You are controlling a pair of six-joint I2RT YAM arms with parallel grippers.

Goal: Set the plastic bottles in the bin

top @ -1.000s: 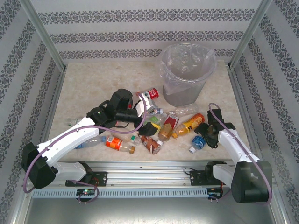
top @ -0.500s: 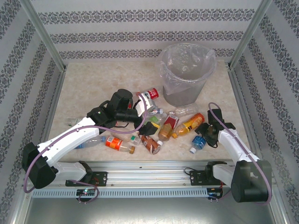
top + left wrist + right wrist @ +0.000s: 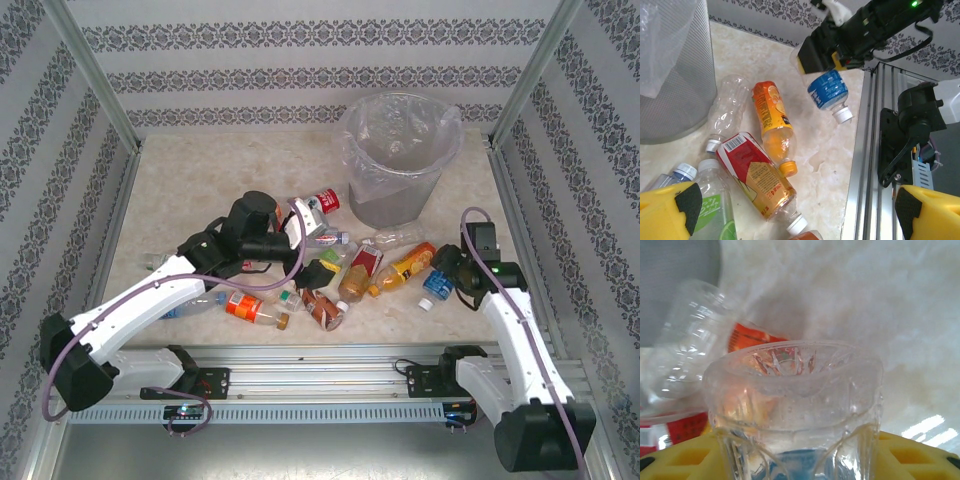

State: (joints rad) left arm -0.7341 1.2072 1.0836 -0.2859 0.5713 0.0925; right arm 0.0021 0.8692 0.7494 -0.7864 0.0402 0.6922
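Patterned wallpaper walls (image 3: 300, 60) and bare metal posts (image 3: 95, 75) box in your marbled beige tabletop (image 3: 200, 190), with an aluminium rail (image 3: 330, 355) running along its near edge. You see the bin (image 3: 385, 205) standing toward the far right corner of the surface, its clear liner crumpled over the rim. Most of the plastic bottles (image 3: 358, 272) lie jumbled on their sides by the middle of the near edge. Your left gripper (image 3: 797, 205) hangs over that pile with its jaws spread wide and nothing between them. Your right gripper (image 3: 821, 60), toward the near right corner, has its jaws clamped on the base end of a blue-labelled bottle (image 3: 827, 92), white cap pointing away; you cannot tell whether that bottle is off the surface.
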